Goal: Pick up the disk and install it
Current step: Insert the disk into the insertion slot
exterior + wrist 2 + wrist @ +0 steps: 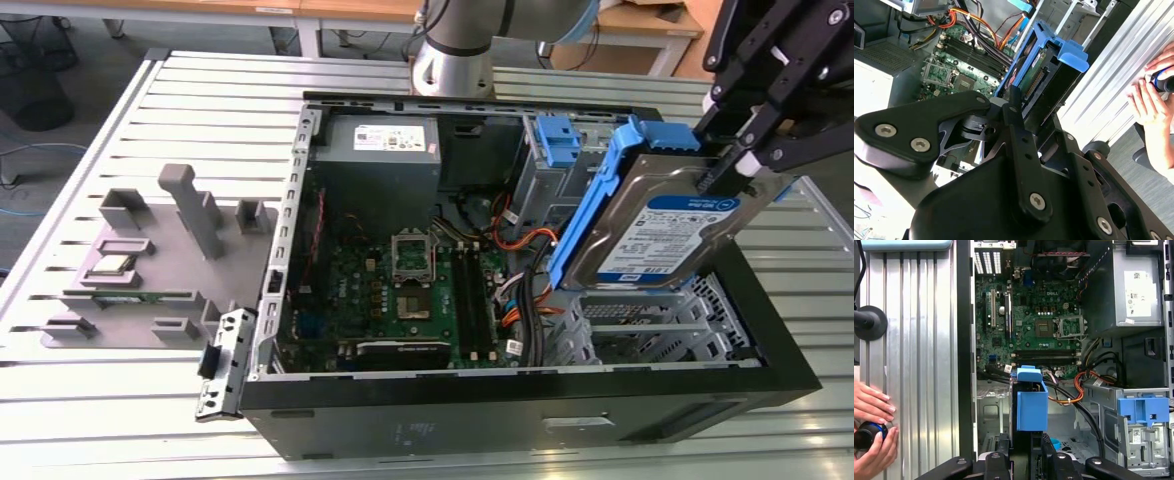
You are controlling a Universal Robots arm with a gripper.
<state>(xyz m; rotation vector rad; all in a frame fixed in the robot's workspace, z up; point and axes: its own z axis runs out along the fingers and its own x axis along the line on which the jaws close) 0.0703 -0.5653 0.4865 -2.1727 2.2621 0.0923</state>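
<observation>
disk: the disk (pixel 661 225) is up in the air, tipped on edge, over the case corner on the exterior view's right
pincer: gripper (pixel 731 170) is clamped tight on the disk's upper edge, so it's carrying the whole thing
why tilted: my guess is it's lining up with the drive cage (pixel 654 320) just underneath
case: the open computer case (pixel 534 385) holds the motherboard (pixel 414 280), power supply (pixel 380 150) and cables (pixel 514 235)

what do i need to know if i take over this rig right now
Gripper: shut on the disk, holding it by its upper edge.
Disk: in the air, standing on edge over the metal drive cage in the open computer case, at the exterior view's right.
Done: pickup.
Left: the disk is not yet seated in the cage.
A person's hands are over the table beside the case.
</observation>
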